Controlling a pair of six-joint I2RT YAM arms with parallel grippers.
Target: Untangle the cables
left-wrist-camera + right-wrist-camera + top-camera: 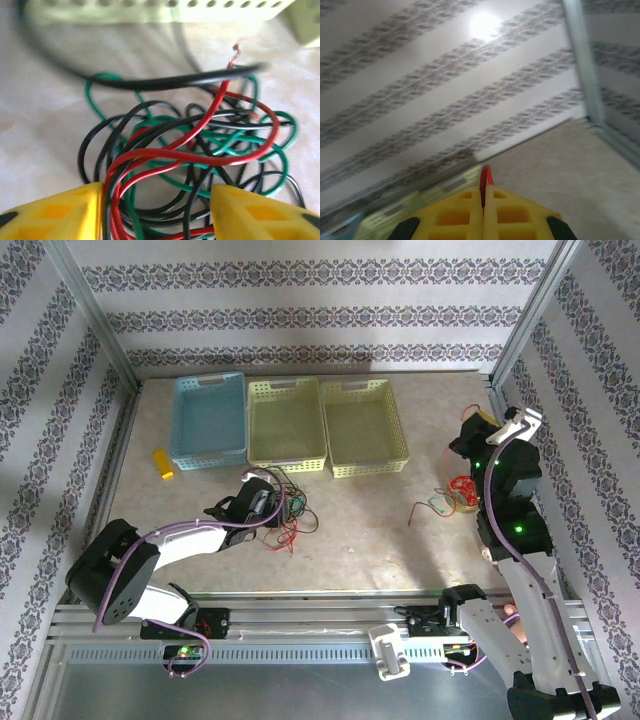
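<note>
The big knot of red, green and black cables (292, 515) lies on the tabletop (370, 540), near the centre, just in front of the middle basket (287, 420). A small heap (455, 498) of cables lies over on the right.

The left fingers (55, 212) are open, one on each side of the knot, and many wires run between them. If they close here, they may grab a whole bunch at once. Pulling on that could make the knot tighter or drag it all along. One red wire has a bare end (235, 50) that may catch on a loop.

The right fingers (515, 212) are closed and held high, with a bit of red wire (485, 180) pinched between them. It is very thin, so it may slip out. I cannot tell if it runs down to the small heap. If it does, a hard pull could lift that heap too.
</note>
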